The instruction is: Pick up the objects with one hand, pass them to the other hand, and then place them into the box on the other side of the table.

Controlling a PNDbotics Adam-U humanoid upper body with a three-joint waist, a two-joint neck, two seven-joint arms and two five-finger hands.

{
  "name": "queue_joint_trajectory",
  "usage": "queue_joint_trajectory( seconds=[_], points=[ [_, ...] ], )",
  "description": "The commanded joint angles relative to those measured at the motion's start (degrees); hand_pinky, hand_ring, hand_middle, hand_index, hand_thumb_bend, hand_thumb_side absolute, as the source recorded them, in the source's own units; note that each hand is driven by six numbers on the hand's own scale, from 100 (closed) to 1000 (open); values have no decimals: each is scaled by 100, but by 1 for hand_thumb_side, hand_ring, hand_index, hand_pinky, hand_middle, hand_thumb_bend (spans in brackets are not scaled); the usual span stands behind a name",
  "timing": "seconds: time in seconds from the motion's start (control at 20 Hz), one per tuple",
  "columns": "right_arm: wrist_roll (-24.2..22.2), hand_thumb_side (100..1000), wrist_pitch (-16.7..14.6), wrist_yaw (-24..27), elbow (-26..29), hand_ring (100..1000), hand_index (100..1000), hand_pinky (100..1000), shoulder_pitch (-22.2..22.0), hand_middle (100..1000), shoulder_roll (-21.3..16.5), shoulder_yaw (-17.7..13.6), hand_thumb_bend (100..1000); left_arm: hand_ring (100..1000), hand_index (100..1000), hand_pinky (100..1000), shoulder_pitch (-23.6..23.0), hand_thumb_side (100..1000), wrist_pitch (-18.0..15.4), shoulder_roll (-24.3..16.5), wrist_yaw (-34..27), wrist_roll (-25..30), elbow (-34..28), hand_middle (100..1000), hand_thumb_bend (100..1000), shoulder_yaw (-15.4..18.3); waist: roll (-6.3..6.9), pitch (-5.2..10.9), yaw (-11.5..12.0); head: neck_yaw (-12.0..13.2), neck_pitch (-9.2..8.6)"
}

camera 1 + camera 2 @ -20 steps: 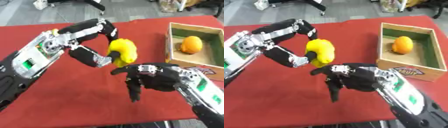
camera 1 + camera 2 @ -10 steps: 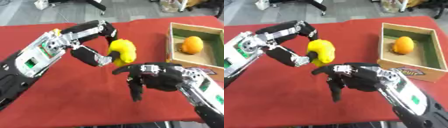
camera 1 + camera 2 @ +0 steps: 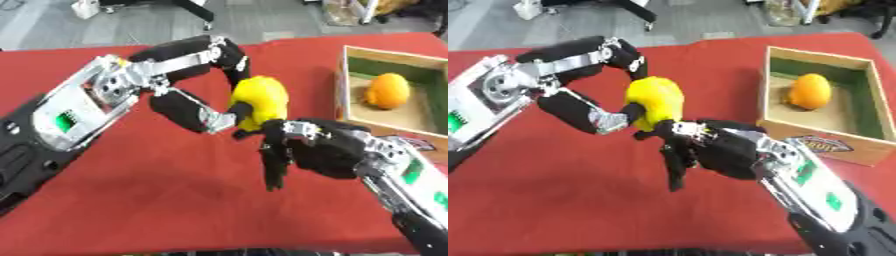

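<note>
1. Lower right of the frame: the right hand, glossy black shell on a silver forearm, hangs released, one finger reaching left under the yellow fruit, the others bent down towards the red cloth table.
2. Centre: the smooth, rounded yellow fruit is off the table, just above that hand.
3. The left hand curls round it, grasping it.
4. Right edge: a cardboard box, green-lined, holds a dimpled round orange.

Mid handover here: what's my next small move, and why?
Probably raise the right hand and curl its fingers round the yellow fruit. The left hand holds the fruit above the red table, while the right hand sits just below it with one finger reaching left under it, not gripping. The box, with an orange inside, lies on the right.
</note>
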State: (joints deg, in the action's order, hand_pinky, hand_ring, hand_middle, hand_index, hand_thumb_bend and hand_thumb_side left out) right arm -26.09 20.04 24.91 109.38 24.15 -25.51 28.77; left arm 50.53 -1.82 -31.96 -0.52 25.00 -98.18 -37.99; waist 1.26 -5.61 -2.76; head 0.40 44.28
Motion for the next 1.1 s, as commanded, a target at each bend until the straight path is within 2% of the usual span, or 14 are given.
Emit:
queue_joint_trajectory(
  seconds=[0.05,0.35,0.6,1.1],
  points=[
    [163,873,-60,-158,-15,375,1000,498,51,288,-22,-28,100,562,583,704,117,258,11,-137,33,44,-125,522,100,60,5,1,-5,16,-16],
    [384,849,-172,-418,-90,382,1000,510,25,297,18,-24,100,568,591,707,116,256,56,-189,-7,122,-126,529,100,56,14,1,-25,44,-16],
    [618,863,-219,-433,-172,381,1000,509,-47,295,95,-37,100,566,587,705,69,255,82,-264,-53,172,-123,525,100,71,31,22,-114,111,-16],
    [755,856,-51,-304,-366,396,966,525,-165,319,215,-31,100,567,587,707,-23,249,30,-267,-39,384,60,524,100,55,15,42,-110,202,-16]
  ],
)
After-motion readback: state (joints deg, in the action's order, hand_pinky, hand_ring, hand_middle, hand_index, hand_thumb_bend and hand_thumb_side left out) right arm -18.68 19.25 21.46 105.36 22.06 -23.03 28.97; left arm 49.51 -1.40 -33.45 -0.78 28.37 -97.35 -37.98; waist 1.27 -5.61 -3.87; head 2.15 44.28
